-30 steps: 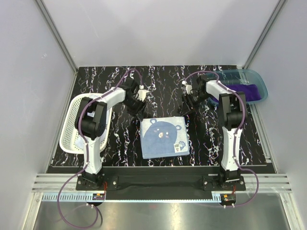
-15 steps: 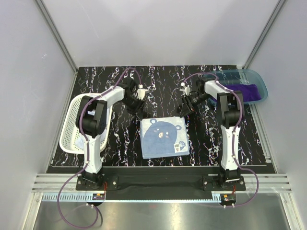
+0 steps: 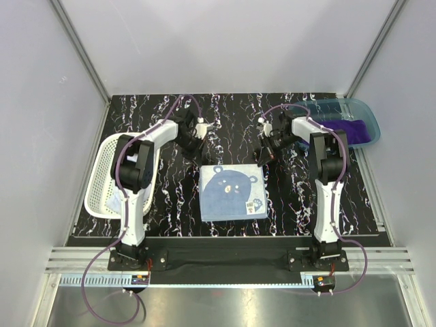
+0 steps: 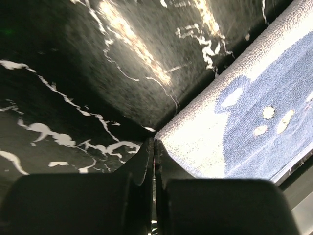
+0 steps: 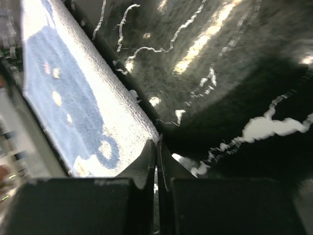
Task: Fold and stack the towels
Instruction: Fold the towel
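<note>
Since one second ago, my left gripper (image 3: 193,148) has closed on the far-left corner of the bear towel (image 3: 228,197) and moved with it slightly toward 12 o'clock. My right gripper (image 3: 262,155) has kept its station by the far-right corner, with its wrist turned slightly.

Current positions, top view:
- The bear towel lies flat and face up at the centre of the black marbled table (image 3: 163,204). A small label (image 3: 255,206) sits near its 5 o'clock corner.
- My left gripper stands at 11 o'clock of the bear towel, holding its corner.
- My right gripper stands at 1 o'clock of the bear towel, just beside its corner.

Tool state:
- Left wrist view: my fingers (image 4: 141,169) are pressed together with the tip of the cloth between them. The towel corner shows just past the tips at 1 o'clock.
- Right wrist view: my fingers (image 5: 145,164) are likewise pressed together. The towel corner shows just past the tips at 11 o'clock. I cannot tell whether the tips touch the cloth.

Other towels:
- The purple towel (image 3: 355,129) lies in the teal bin (image 3: 340,103) at 2 o'clock on the table.
- A pale towel (image 3: 112,202) lies in the white basket (image 3: 101,174) at 9 o'clock, partly hidden by my left arm.
</note>
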`<state>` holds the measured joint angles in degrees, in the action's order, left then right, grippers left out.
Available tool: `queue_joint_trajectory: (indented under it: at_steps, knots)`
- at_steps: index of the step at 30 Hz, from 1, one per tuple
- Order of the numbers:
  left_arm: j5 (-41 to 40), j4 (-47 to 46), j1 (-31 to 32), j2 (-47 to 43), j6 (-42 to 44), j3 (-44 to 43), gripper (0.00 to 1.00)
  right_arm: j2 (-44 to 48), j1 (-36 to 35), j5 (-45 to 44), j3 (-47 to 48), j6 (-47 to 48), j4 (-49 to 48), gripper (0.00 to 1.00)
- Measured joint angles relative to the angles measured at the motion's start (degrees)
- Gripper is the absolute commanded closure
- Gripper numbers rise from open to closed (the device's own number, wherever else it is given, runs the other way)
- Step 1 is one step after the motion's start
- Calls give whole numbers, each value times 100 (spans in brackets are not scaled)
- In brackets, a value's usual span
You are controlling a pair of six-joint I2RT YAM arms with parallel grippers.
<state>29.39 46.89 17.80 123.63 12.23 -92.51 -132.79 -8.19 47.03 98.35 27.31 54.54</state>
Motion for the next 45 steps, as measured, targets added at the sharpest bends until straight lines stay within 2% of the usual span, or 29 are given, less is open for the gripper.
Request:
queue_joint_trajectory:
  at_steps: [4,9,17,26,37,45]
  knots:
    - [-79,-57,-48,7,-50,-114,100,555,0,-321,-568,-105,-809,100]
    - [-201,-225,-87,-103,-168,-125,100,940,-2,-564,-651,-186,-1408,100]
    - [-404,-511,-96,-627,-352,-129,100,1141,-2,-713,-748,-289,-1954,100]
    - [-496,-632,-96,-1025,-503,-118,100,2079,-2,-817,-1412,-332,-2645,100]
    - [-586,-678,-17,-1825,-527,367,100,2785,-146,-1102,-2103,-426,-3077,100]
    - [-876,-640,293,-1895,-586,850,100,3134,-470,-1797,-2789,-660,-3163,100]
